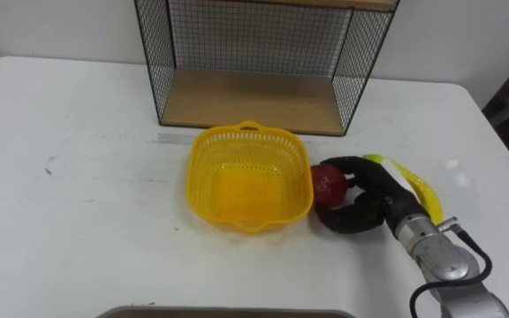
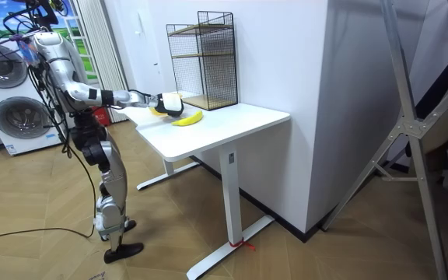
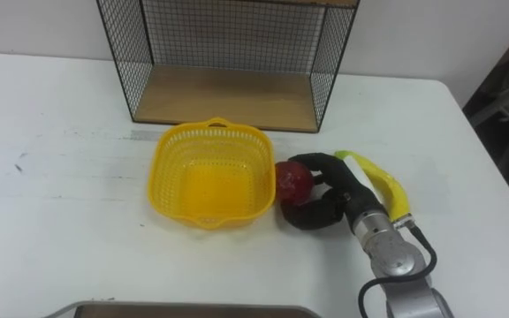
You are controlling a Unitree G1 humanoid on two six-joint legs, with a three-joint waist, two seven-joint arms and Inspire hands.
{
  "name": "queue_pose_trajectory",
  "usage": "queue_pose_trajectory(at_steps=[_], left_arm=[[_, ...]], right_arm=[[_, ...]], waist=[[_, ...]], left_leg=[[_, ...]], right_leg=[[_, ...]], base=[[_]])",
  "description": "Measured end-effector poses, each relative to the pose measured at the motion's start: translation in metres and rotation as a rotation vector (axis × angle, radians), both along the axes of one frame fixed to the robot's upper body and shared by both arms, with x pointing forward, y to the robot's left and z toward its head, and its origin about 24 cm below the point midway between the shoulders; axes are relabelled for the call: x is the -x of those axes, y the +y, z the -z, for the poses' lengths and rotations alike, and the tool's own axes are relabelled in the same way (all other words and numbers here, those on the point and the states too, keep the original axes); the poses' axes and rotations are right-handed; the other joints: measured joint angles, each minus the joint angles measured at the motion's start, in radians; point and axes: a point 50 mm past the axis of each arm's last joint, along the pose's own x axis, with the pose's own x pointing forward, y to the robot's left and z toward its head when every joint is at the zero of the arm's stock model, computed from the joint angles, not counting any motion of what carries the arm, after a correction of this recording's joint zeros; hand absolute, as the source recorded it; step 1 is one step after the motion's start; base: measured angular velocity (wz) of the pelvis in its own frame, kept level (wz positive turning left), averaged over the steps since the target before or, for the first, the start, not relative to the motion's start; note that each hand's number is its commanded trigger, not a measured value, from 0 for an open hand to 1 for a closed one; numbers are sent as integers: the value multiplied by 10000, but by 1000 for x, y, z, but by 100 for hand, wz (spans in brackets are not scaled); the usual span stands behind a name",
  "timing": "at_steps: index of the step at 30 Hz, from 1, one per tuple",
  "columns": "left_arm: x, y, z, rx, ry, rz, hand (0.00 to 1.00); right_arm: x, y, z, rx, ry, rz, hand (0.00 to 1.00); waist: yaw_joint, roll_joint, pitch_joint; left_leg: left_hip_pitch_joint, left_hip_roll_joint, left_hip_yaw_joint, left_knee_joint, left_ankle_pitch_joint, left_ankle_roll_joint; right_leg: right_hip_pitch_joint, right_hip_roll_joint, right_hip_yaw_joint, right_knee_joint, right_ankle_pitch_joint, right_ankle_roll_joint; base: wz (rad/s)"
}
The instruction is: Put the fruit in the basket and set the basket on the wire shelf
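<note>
we saw the right hand [image 1: 360, 199] curled round a red apple [image 1: 329, 185] on the table [image 1: 78, 177], touching the basket [image 1: 249, 176]; a banana [image 1: 418, 187] lay beside it.

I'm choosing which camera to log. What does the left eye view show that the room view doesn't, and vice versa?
Left eye view: the right robot hand curled round the apple beside the empty basket. Room view: the robot standing at the table end, washing machines behind it. Both: the banana and wire shelf.
</note>
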Motion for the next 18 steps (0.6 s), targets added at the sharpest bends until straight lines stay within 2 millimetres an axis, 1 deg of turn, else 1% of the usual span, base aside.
queue_pose_trajectory(at_steps=[5,11,13,14,18], left_arm=[[1,0,0,74,43,-10,0],[4,0,0,68,104,-43,0],[3,0,0,70,85,-44,0],[3,0,0,72,73,-38,0],[3,0,0,75,56,-36,0]], right_arm=[[0,2,1,-138,36,-52,100],[0,2,0,-543,27,127,100],[0,2,0,-841,31,254,100],[0,2,1,-876,38,269,100],[3,1,3,-1850,133,752,100]], waist=[[24,0,10],[-10,56,48],[-25,71,57],[-22,52,46],[-25,67,56]], left_leg=[[3,-1,-4,12,0,0],[-6,-10,-37,14,1,0],[0,-11,-45,0,1,0],[-1,-11,-48,-5,1,0],[-3,-13,-18,-32,1,0]], right_leg=[[-6,-6,-15,4,10,8],[-39,-13,-26,-3,13,13],[-39,-11,-23,-6,13,13],[-39,-10,-20,-7,13,13],[-17,-7,-3,-12,13,14]], base=[[0],[0],[0],[0],[0]])
